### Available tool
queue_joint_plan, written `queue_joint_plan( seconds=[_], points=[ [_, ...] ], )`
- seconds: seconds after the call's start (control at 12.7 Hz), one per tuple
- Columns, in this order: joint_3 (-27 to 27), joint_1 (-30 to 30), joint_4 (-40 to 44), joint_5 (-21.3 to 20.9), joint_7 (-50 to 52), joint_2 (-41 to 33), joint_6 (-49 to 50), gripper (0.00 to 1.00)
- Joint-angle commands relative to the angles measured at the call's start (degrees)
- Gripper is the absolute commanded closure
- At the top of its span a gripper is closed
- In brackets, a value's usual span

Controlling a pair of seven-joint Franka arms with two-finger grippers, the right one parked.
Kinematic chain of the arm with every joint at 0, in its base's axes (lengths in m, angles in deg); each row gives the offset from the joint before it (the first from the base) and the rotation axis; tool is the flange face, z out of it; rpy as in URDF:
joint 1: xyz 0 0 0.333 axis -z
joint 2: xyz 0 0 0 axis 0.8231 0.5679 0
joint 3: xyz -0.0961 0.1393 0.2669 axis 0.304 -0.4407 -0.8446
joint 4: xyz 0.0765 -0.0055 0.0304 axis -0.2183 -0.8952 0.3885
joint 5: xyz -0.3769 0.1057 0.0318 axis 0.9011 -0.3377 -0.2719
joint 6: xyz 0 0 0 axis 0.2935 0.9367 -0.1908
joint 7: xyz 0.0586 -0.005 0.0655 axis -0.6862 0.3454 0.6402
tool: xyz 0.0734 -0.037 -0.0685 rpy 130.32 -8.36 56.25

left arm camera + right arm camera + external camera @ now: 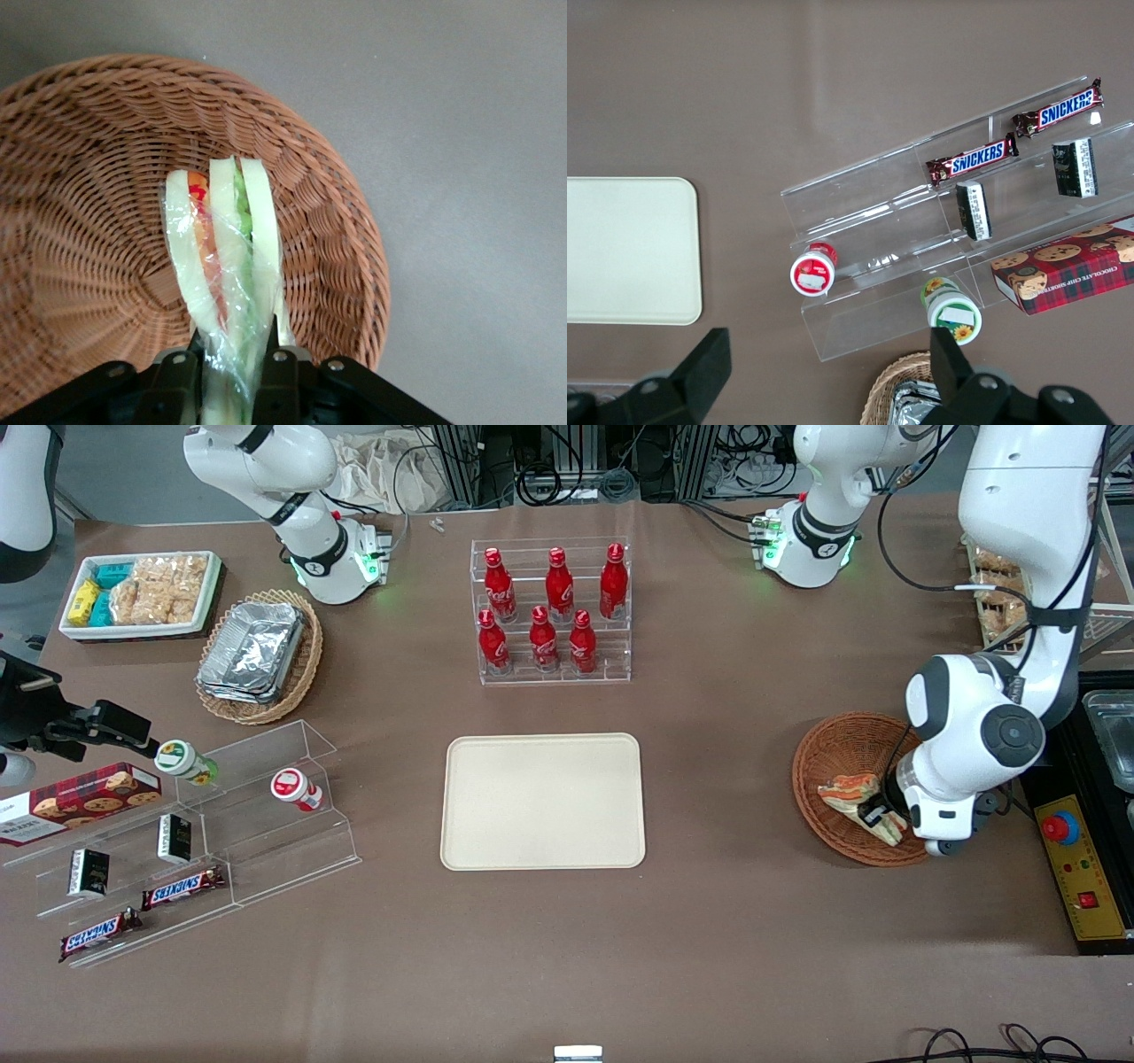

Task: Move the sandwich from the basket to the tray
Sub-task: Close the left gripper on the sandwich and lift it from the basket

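You see the claw [232, 376] down inside the basket [833, 757], closed on the sandwich [226, 266]. Its two fingers [276, 381] press against the bread on either side of the plastic-wrapped wedge, whose pale slices and orange and green filling stand on edge in the wrist view. From the front, the sandwich [861, 802] lies in the part of the basket nearer the camera, partly covered by the arm. The basket sits on the surface [709, 939] toward the working arm's end.

Check the tray [542, 802]: it lies flat near the middle of the surface, well apart from the basket.

Farther from the camera than the tray, a clear rack [554, 669] holds six red bottles [559, 584] in two rows. Toward the parked arm's end, a lighter wicker basket [301, 669] holds stacked foil trays [252, 646], a white bin [208, 607] holds wrapped snacks [159, 589], and a clear stepped shelf [266, 841] carries two chocolate bars [182, 886], two small jars [297, 788], two small dark packets [174, 838] and a cookie box [80, 802].
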Motion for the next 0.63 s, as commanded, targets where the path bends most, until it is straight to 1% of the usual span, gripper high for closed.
queue_joint_plan(
  seconds=[0.0, 0.16, 0.24, 0.39, 0.55],
  points=[
    [0.46, 0.18, 9.31, 0.7, 0.33, -1.35, 14.66, 0.76],
    [0.89, 0.18, 16.87, 0.7, 0.23, -1.27, 24.25, 0.76],
    [1.94, 0.09, 19.08, 0.52, 0.15, -1.35, 28.56, 0.76],
    [2.82, 0.17, 21.99, 0.43, -0.12, -2.58, 33.68, 0.76],
    [5.46, 0.09, 23.05, 0.43, -2.04, -4.16, 37.37, 0.76]
  ],
)
